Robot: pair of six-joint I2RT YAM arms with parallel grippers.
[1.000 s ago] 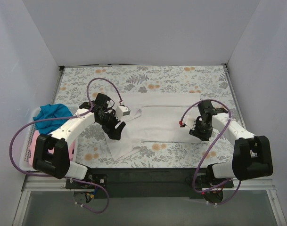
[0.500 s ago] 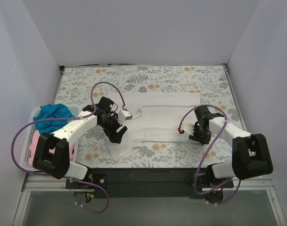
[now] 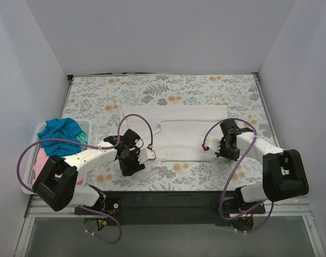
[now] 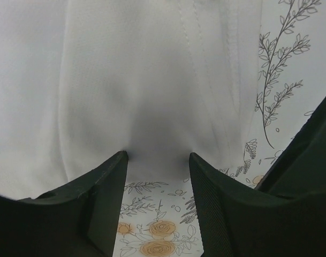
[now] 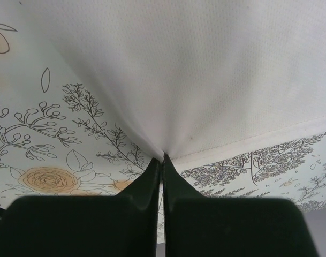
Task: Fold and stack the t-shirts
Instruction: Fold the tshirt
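the white t-shirt (image 3: 179,126) lies spread on the middle of the floral surface (image 3: 98,91), between the two arms. the right gripper (image 5: 163,158) has its jaws clamped together on the shirt's near right hem, and the cloth puckers into the pinch. the left gripper (image 4: 157,166) is at the near left hem with its jaws apart, cloth bunched between them but not pinched. the fabric looks thin, light and limp. it will likely sag and wrinkle, so hems and corners are the best holds, both ends lifted together. a teal t-shirt (image 3: 63,130) and a pink t-shirt (image 3: 40,159) sit in the basket (image 3: 85,123) at the left.
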